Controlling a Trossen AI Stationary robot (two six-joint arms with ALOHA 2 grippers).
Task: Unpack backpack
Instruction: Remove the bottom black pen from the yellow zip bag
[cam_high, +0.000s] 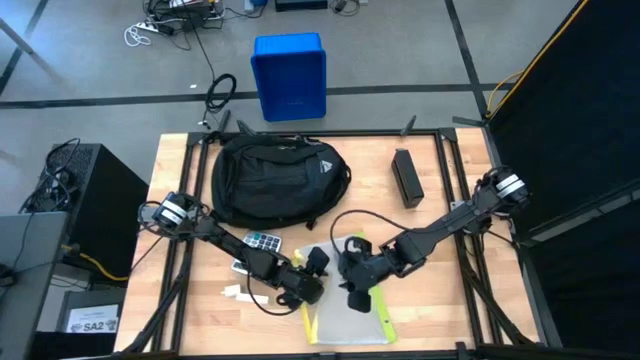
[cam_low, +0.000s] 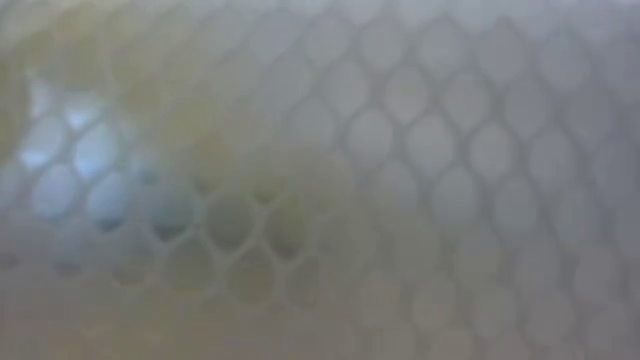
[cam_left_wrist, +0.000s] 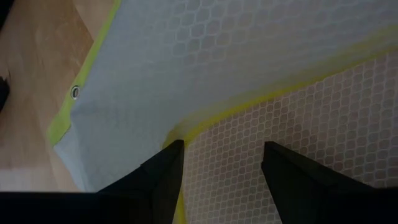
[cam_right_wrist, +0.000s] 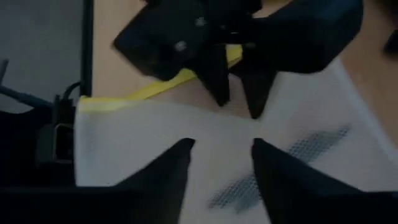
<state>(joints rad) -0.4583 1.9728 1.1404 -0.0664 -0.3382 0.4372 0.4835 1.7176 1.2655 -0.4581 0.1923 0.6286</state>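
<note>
The black backpack (cam_high: 275, 180) lies on the table's far middle, and neither gripper touches it. Nearer the front edge lies a white mesh pouch (cam_high: 355, 318) with a yellow border. It fills the low view (cam_low: 320, 180). My left gripper (cam_high: 322, 295) is open at the pouch's left side, its two fingers spread over a yellow seam (cam_left_wrist: 249, 102). My right gripper (cam_right_wrist: 221, 155) is open above the pouch (cam_right_wrist: 155, 137), nothing between its fingers. It faces the left gripper (cam_right_wrist: 236, 93). My left gripper points slanting down from the table's left at the pouch near its yellow edge (cam_right_wrist: 180, 78). Whether its fingertips (cam_right_wrist: 219, 93) touch the mesh I cannot tell. Nothing sits between its fingers.
A calculator (cam_high: 262, 242) and a small white item (cam_high: 240, 292) lie beside the left arm. A black box (cam_high: 406, 177) lies at the far right. A blue bin (cam_high: 290, 75) stands on the floor beyond the far edge. A cable (cam_high: 350, 215) loops between backpack and grippers.
</note>
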